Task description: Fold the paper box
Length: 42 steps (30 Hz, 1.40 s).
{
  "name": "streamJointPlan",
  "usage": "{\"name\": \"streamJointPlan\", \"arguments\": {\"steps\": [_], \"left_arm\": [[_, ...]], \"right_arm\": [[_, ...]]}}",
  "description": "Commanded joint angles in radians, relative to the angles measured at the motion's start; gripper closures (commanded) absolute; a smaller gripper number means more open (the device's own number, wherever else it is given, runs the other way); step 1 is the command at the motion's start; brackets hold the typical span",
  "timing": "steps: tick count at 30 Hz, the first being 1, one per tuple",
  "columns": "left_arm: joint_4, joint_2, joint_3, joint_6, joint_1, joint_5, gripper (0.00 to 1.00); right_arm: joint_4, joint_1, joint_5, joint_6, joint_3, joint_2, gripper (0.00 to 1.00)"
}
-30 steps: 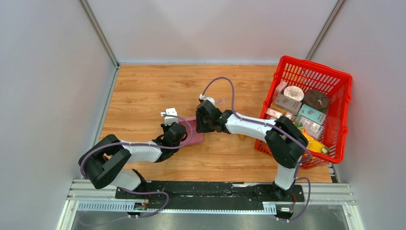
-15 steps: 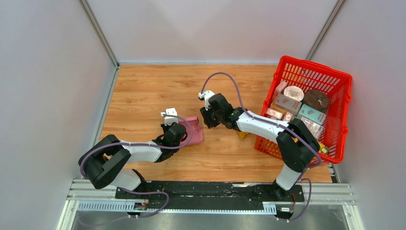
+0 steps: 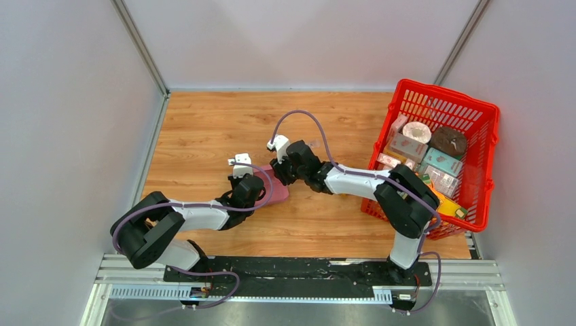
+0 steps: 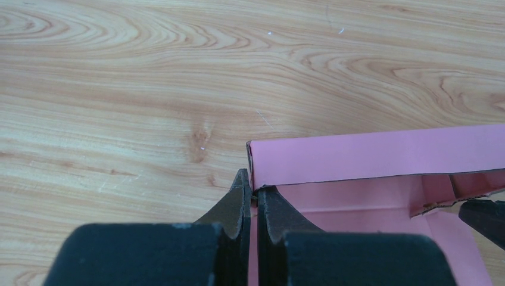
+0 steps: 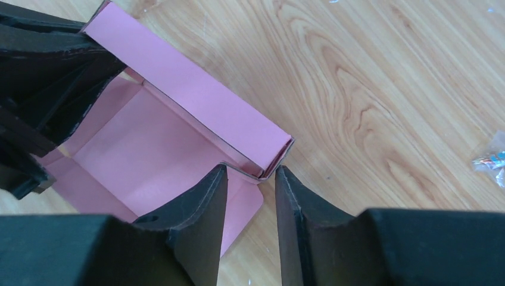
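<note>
The pink paper box (image 3: 278, 191) lies open on the wooden table, its far wall folded up into a double strip (image 5: 184, 89). My left gripper (image 3: 261, 187) is shut on the box's left side wall at the corner (image 4: 254, 193); the far wall (image 4: 369, 158) stands just beyond its tips. My right gripper (image 3: 279, 176) is open, its jaws straddling the right end of the folded far wall (image 5: 251, 174) without pinching it. The left gripper's black fingers (image 5: 41, 77) show at the other end of the box in the right wrist view.
A red plastic mesh basket (image 3: 490, 163) with several printed cartons stands at the right edge of the table. A small clear plastic wrapper (image 5: 491, 161) lies on the wood to the right of the box. Grey walls enclose the table.
My right gripper pulled back to the right off the box, then came back left onto the far wall's right end. The left gripper has kept its hold and not moved.
</note>
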Motion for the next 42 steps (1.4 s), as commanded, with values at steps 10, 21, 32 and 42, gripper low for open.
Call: {"name": "streamJointPlan", "arguments": {"steps": [10, 21, 32, 42], "left_arm": [[-0.052, 0.026, -0.004, -0.018, -0.005, 0.061, 1.0], [-0.045, 0.027, -0.007, -0.034, -0.005, 0.077, 1.0], [-0.056, 0.049, -0.005, -0.089, -0.005, 0.079, 1.0], [-0.079, 0.039, 0.002, -0.089, -0.005, 0.068, 1.0]], "right_arm": [[0.373, 0.107, 0.407, 0.029, -0.1, 0.062, 0.83], [0.383, 0.208, 0.853, 0.184, -0.005, 0.194, 1.0], [0.373, 0.256, 0.959, 0.308, -0.027, 0.208, 1.0], [0.195, 0.17, 0.571, 0.34, -0.171, -0.04, 0.28]]}}
